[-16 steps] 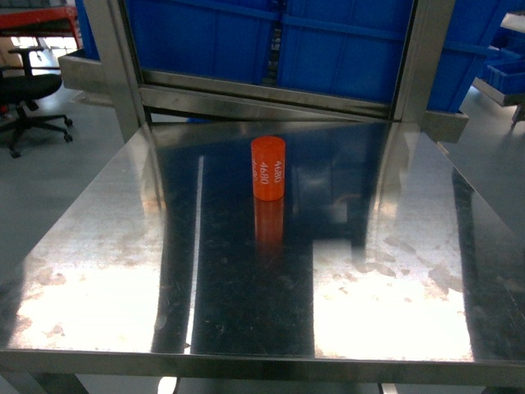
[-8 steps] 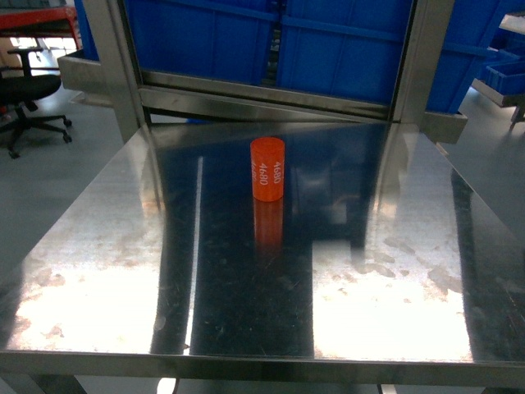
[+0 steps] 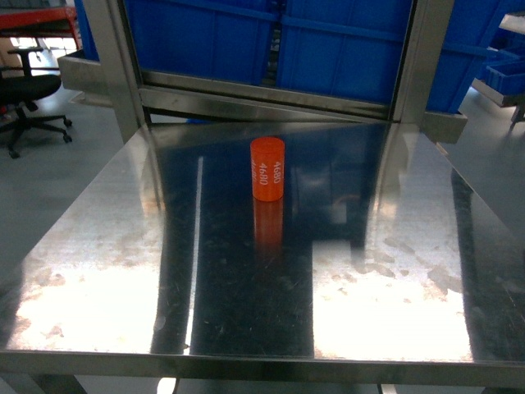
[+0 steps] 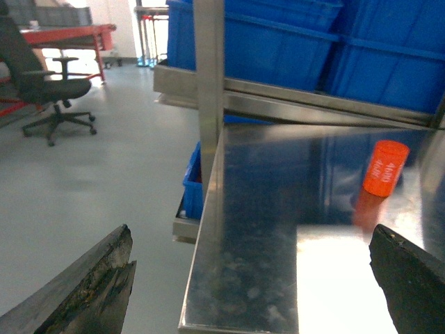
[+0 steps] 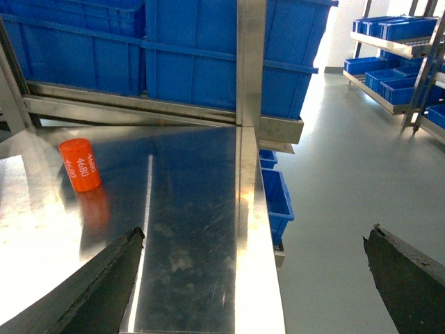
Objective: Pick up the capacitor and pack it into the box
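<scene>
An orange cylindrical capacitor with white "4680" print stands upright on the steel table, toward its far middle. The same capacitor sits far right in the left wrist view and far left as the capacitor in the right wrist view. My left gripper is open over the table's left front corner, well short of the capacitor. Open too, my right gripper hangs over the table's right front edge. Neither gripper shows in the head view. The box is out of view.
Big blue plastic bins fill the rack behind the table, between steel uprights. A black office chair stands on the grey floor to the left. Smaller blue bins sit low beside the table's right edge.
</scene>
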Tool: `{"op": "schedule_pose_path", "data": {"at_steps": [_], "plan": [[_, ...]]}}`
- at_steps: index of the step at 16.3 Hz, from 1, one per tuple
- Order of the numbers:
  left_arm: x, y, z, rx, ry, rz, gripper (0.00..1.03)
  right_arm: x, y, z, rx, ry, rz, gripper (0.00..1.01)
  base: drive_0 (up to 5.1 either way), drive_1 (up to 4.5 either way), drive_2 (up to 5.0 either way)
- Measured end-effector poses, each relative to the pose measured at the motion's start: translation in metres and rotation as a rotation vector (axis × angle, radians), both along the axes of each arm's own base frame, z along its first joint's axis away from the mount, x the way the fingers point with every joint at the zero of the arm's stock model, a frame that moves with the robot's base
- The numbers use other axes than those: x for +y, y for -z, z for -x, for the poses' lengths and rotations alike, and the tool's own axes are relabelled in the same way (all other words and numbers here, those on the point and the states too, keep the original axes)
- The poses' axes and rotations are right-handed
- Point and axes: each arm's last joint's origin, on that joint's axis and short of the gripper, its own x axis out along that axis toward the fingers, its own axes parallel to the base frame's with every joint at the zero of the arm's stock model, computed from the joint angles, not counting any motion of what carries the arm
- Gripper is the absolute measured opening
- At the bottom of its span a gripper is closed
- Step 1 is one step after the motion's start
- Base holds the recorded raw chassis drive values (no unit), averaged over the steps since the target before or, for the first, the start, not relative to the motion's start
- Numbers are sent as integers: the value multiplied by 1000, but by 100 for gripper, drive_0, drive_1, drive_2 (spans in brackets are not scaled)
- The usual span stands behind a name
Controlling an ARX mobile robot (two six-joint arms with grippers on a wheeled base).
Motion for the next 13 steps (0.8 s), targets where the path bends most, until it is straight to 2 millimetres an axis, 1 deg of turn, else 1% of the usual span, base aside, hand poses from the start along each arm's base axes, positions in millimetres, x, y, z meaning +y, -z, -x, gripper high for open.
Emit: {"op": "schedule_pose_path", "data": {"at_steps": [2, 3, 4, 5, 6, 7, 8, 10, 12, 13], "plan": [[-6, -3, -21, 17, -41, 7, 98, 0, 0, 0, 0, 0, 0, 98, 0, 0, 0], [-10, -9, -36, 3, -49, 15, 98, 0, 0, 0, 0, 0, 0, 98, 0, 0, 0], [-17, -22, -57, -39, -34, 28, 98, 0, 0, 0, 0, 0, 0, 98, 0, 0, 0], [-30, -34, -83, -70, 20, 38, 98, 0, 0, 0, 0, 0, 0, 98, 0, 0, 0], [-47, -39, -114, -63, 87, 47, 98, 0, 0, 0, 0, 0, 0, 98, 0, 0, 0], [-65, -35, -147, -9, 126, 45, 98, 0, 0, 0, 0, 0, 0, 98, 0, 0, 0], [-85, -27, -184, 59, 155, 34, 98, 0, 0, 0, 0, 0, 0, 98, 0, 0, 0], [-118, -16, -238, 126, 212, 21, 98, 0, 0, 0, 0, 0, 0, 98, 0, 0, 0], [-139, -7, -273, 155, 234, 25, 98, 0, 0, 0, 0, 0, 0, 98, 0, 0, 0], [-148, -2, -286, 171, 246, 26, 98, 0, 0, 0, 0, 0, 0, 98, 0, 0, 0]]}}
